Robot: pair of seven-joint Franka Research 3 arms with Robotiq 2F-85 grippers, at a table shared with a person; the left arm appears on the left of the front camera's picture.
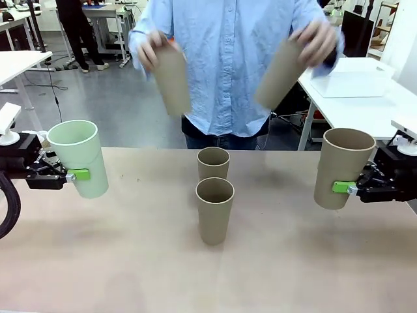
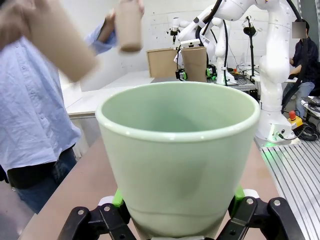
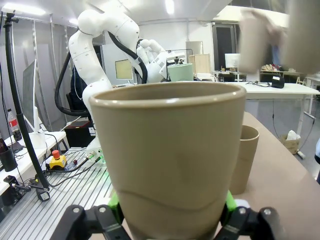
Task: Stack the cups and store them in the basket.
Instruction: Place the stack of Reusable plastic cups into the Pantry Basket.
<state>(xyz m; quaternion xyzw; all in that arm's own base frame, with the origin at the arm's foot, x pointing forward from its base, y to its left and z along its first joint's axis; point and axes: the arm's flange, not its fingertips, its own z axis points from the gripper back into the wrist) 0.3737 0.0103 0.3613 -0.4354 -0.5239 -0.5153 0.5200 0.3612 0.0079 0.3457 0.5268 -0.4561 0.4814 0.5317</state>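
The near tan cup [image 1: 215, 208] stands upright and mouth up at the middle of the surface [image 1: 130, 261], about midway between the two hands, so neither arm is clearly nearer. The left hand [image 1: 83, 175] is clamped on the mint cup [image 1: 79, 153], and the right hand [image 1: 335, 187] is clamped on a tan cup [image 1: 344, 163]. Both cups are held upright, mouth up, clear of the surface, each well out to its own side. The mint cup's inside is empty.

Stacking probably means carrying a held cup inward over the standing one and lowering it along that cup's vertical axis.

Just behind the near cup stands a second tan cup [image 1: 214, 163], also upright and apparently empty. Beyond the far edge the person holds two more tan cups [image 1: 171, 78] [image 1: 280, 75], tilted and blurred. Farther right, a white bin [image 1: 355, 78] sits on another table. It may be the basket, but its contents cannot be seen.
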